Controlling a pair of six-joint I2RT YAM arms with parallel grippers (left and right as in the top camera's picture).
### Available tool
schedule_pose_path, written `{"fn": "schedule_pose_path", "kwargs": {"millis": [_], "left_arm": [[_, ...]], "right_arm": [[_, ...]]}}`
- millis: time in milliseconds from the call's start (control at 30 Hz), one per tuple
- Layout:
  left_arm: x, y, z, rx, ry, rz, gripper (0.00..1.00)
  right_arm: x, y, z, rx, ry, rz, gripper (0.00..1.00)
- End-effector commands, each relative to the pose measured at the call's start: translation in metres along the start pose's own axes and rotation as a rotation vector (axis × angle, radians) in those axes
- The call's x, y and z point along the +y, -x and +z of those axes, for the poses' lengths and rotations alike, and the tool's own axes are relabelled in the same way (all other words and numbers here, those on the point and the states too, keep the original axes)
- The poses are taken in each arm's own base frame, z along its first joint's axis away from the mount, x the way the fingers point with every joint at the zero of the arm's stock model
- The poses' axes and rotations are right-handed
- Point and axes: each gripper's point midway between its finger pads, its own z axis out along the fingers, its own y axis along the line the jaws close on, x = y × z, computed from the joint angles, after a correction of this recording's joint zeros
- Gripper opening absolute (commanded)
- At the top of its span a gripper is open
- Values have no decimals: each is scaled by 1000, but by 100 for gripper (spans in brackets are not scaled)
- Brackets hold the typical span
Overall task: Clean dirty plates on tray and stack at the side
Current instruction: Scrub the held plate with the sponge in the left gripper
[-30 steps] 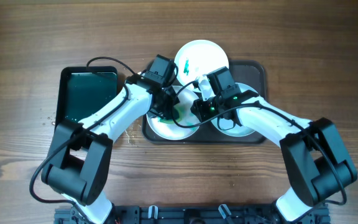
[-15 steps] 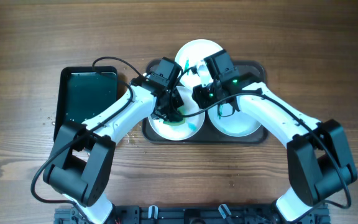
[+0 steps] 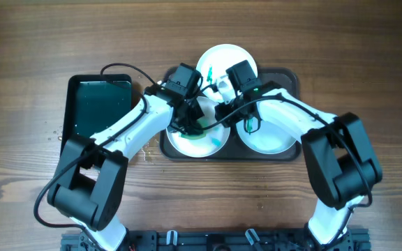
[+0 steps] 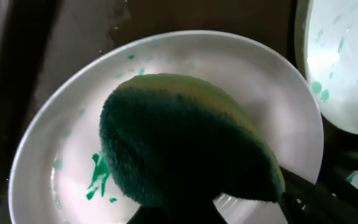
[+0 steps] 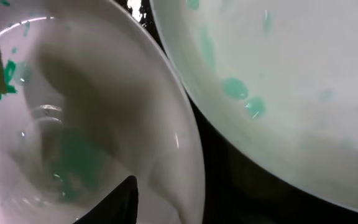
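Note:
Three white plates lie on the dark tray (image 3: 290, 78): a back plate (image 3: 223, 61) with a green smear, a left plate (image 3: 187, 145) and a right plate (image 3: 269, 141). My left gripper (image 3: 192, 120) is shut on a green sponge (image 4: 185, 149) and presses it on the left plate (image 4: 266, 81), beside green smears. My right gripper (image 3: 224, 111) pinches that plate's right rim (image 5: 188, 143); one black finger (image 5: 126, 199) lies inside the plate. A second plate (image 5: 291, 93) with green spots lies next to it.
A smaller glossy black tray (image 3: 100, 104) stands left of the dark tray, on the wooden table (image 3: 33, 49). Black cables hang between the two wrists over the plates. Both arms crowd the middle of the dark tray.
My right wrist has moved back and slightly left, its gripper staying at the left plate's rim. My left gripper has shifted a little right with the sponge. A green streak now shows on the left plate.

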Motion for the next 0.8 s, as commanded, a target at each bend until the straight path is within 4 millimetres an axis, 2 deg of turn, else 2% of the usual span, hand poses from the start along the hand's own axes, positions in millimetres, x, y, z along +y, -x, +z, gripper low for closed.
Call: {"fn": "schedule_pose_path", "kwargs": {"millis": [0,33,67,100,133,233,267,333,367,433,567,633,733,767], "left_arm": [[4,1,4,5,8,8,4],[4,1,4,5,8,8,4],[3,0,4,7,7,8,4],[2,-1,4,14,0,9,4],[0,-3,4,25,-11,8,4],[-8,-5,3,41,-50,13,7],[-10,-6,4,40,-54,16,11],[-12,-7,4,38,-57,25,22],[-13,-9,4,41,-56,29,31],[-13,-10,4,39,-53,33,71],[-10,-9,4,33,-39,32,76],[-10,-10,5,34,-38,33,72],[3,-14,10,34,-1,29,70],[5,-15,12,37,5,29,61]], "right_arm": [[2,-11,10,38,33,1,36],[2,-11,10,38,33,8,33],[2,-11,10,39,32,13,23],[2,-11,10,39,32,31,8],[2,-11,10,39,32,41,4],[2,-10,10,37,32,53,4],[2,-10,10,35,31,55,4],[2,-9,10,34,31,62,4],[2,-9,10,33,31,72,4],[2,-9,10,31,30,75,4],[2,-8,10,30,31,75,4],[2,-8,10,27,31,75,4],[2,-8,10,28,31,76,4],[2,-8,10,28,31,77,4]]}}
